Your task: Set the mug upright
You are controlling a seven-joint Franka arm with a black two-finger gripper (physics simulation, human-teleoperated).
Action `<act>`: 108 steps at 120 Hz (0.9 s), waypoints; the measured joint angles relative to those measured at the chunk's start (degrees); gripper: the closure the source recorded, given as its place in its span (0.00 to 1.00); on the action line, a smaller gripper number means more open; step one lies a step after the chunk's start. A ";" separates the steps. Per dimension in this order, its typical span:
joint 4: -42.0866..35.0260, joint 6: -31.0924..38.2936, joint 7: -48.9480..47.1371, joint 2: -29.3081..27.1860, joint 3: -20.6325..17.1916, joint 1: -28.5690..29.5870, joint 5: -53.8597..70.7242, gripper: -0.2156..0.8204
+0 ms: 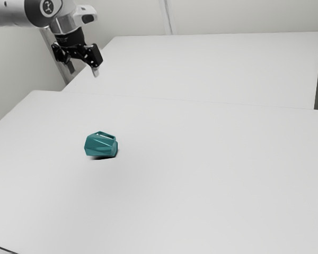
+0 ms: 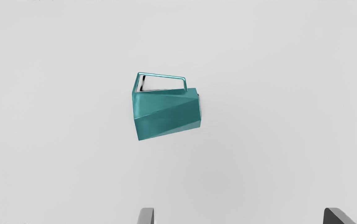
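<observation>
While the fingers (image 1: 95, 72) hang wide apart, the mug (image 1: 99, 145) lies sideways well below them.

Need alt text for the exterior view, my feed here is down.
A teal mug lies on its side on a white table, untouched. The robot's black gripper hangs open above the table's far part, toward the exterior view's upper left; another white surface stretches behind the table.

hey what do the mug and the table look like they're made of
The mug: perhaps glazed ceramic, or hard plastic; teal, faceted, semi-gloss, with bright glints along its handle's edges. The table: possibly laminate or painted board; smooth, matte pale grey, without visible grain.
</observation>
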 joint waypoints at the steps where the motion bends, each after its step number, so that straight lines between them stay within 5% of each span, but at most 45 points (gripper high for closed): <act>1: 0.18 0.00 0.07 0.13 -0.23 0.41 0.28 0.22; 24: 1.07 0.15 1.10 0.28 -1.17 4.88 1.36 0.22; 55: -6.90 5.75 3.06 -0.56 10.40 5.71 -15.11 0.23; 108: -29.42 24.06 15.29 1.56 18.01 5.01 -38.69 0.23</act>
